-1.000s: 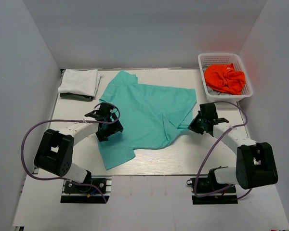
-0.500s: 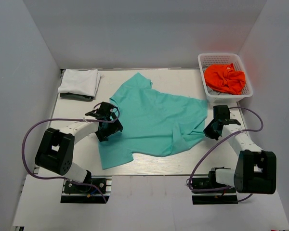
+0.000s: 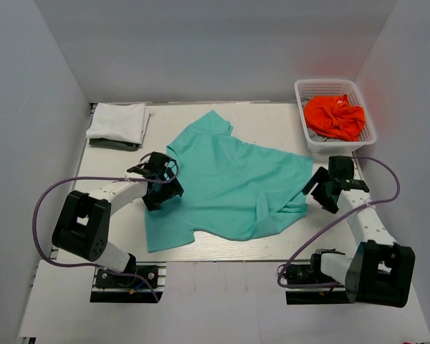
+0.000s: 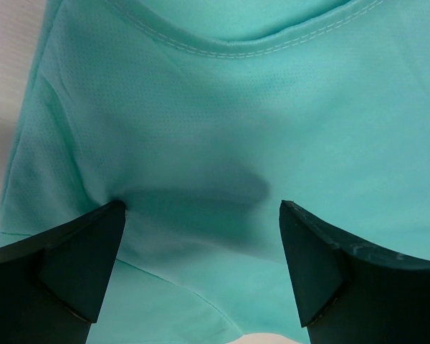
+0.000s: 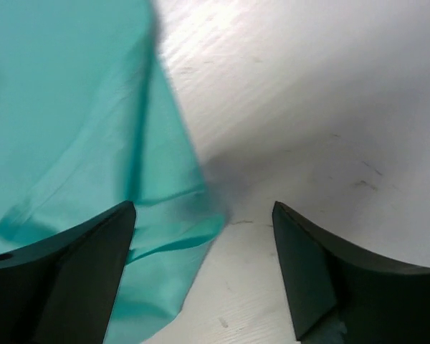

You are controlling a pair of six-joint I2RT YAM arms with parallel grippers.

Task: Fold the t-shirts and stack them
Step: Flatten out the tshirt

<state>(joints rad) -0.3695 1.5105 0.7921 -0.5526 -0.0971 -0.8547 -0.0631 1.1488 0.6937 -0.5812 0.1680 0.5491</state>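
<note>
— Teal t-shirt [image 3: 229, 183], seen from above: where is it?
— Spread across the middle of the table [image 3: 272, 118], one sleeve toward 11 o'clock, and bunched into folds along its 3 o'clock edge.
— And the other shirts?
— A folded white t-shirt [image 3: 117, 120] lies on a dark one [image 3: 109, 144] in the 10 o'clock corner. The orange t-shirt [image 3: 335, 116] sits crumpled in the white basket [image 3: 330, 84] at 2 o'clock.
— The arms?
— The left gripper [image 3: 161, 193] is over the teal shirt's 9 o'clock side. The right gripper [image 3: 320, 193] is just beside the bunched edge at 3 o'clock.
— Left wrist view?
— Both fingers [image 4: 64, 265] are spread wide with flat teal cloth under the gap. The cloth puckers where the left tip touches it. A stitched hem curves across at 12 o'clock.
— Right wrist view?
— The fingers [image 5: 322, 279] are parted and hold nothing. The shirt's edge fills the 9 o'clock half and its corner reaches into the gap, with bare table toward 3 o'clock.
</note>
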